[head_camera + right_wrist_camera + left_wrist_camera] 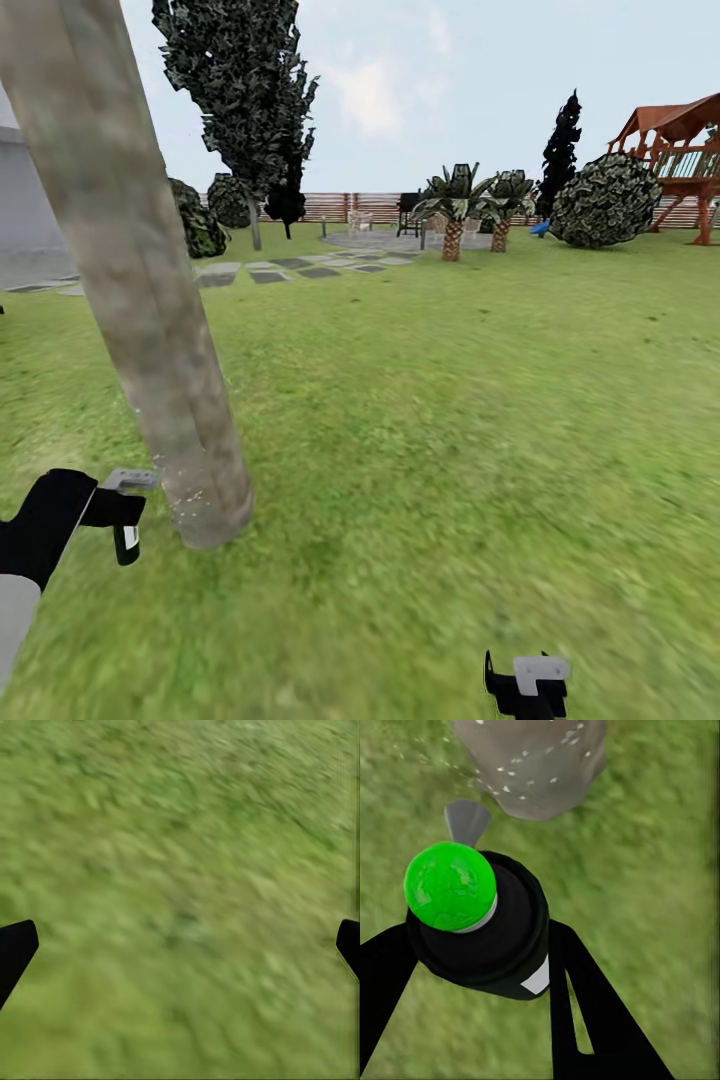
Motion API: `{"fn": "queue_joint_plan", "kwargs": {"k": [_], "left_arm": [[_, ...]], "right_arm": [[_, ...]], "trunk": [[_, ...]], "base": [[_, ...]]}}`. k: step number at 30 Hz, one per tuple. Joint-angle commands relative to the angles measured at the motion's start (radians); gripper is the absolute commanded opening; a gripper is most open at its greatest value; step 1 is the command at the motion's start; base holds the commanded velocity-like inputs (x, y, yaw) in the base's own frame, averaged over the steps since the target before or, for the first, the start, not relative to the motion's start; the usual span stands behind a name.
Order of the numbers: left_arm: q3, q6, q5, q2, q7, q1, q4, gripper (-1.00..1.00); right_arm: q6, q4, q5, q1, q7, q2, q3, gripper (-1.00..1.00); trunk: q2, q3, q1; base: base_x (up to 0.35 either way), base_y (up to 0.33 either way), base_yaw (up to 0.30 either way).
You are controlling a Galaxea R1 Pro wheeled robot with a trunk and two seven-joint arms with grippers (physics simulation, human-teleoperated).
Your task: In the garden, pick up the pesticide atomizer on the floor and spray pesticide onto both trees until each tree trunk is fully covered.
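Note:
A thick, smooth, beige-grey tree trunk (140, 300) leans up through the left of the head view, its base in the grass. My left gripper (112, 508) is shut on the pesticide atomizer (125, 490), just left of the trunk's base. In the left wrist view the atomizer (480, 922) has a dark body, a green round cap and a grey nozzle aimed at the trunk base (536, 765), which carries white specks. A second tall tree (254, 228) with a pale trunk stands far back. My right gripper (527, 685) is open over bare grass (180, 945).
Open lawn stretches ahead and to the right. Far back are stepping stones (290, 268), two small palms (452, 235), round bushes (605, 200), a dark conifer (560, 150), a wooden play structure (685, 150) and a fence (340, 207). A grey wall (25, 200) stands at left.

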Motion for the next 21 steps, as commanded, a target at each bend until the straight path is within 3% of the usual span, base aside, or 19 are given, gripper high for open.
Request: {"fn": "queue_joint_plan", "kwargs": {"k": [1, 6, 12, 15, 21], "left_arm": [[0.003, 0.003, -0.01, 0.0, -0.01, -0.001, -0.003, -1.0], [0.008, 0.005, -0.008, 0.0, -0.01, 0.0, -0.043, -1.0], [0.008, 0.009, -0.007, 0.002, -0.01, -0.001, -0.046, -1.0], [0.008, 0.048, -0.006, 0.002, -0.01, -0.002, -0.052, -1.0], [0.008, 0.055, -0.007, 0.002, -0.01, -0.002, -0.061, -1.0]], "right_arm": [[-0.002, 0.002, 0.011, -0.001, -0.006, 0.0, -0.005, 1.0], [-0.002, 0.002, 0.01, -0.001, -0.006, 0.0, -0.005, 1.0], [-0.002, 0.002, 0.01, -0.001, -0.006, 0.0, -0.005, 1.0], [-0.002, 0.002, 0.01, -0.001, -0.006, 0.0, -0.005, 1.0], [-0.002, 0.002, 0.011, -0.001, -0.006, 0.0, -0.005, 1.0]], "trunk": [[0.0, -0.001, 0.0], [0.0, -0.001, 0.0], [0.0, -0.001, 0.0], [0.0, 0.0, 0.0], [0.0, 0.003, 0.0]], "base": [[0.19, -0.236, 0.0], [0.19, -0.216, 0.0], [0.007, -0.279, 0.009], [-0.081, -0.282, 0.222], [-0.081, -0.282, 0.263]]}}
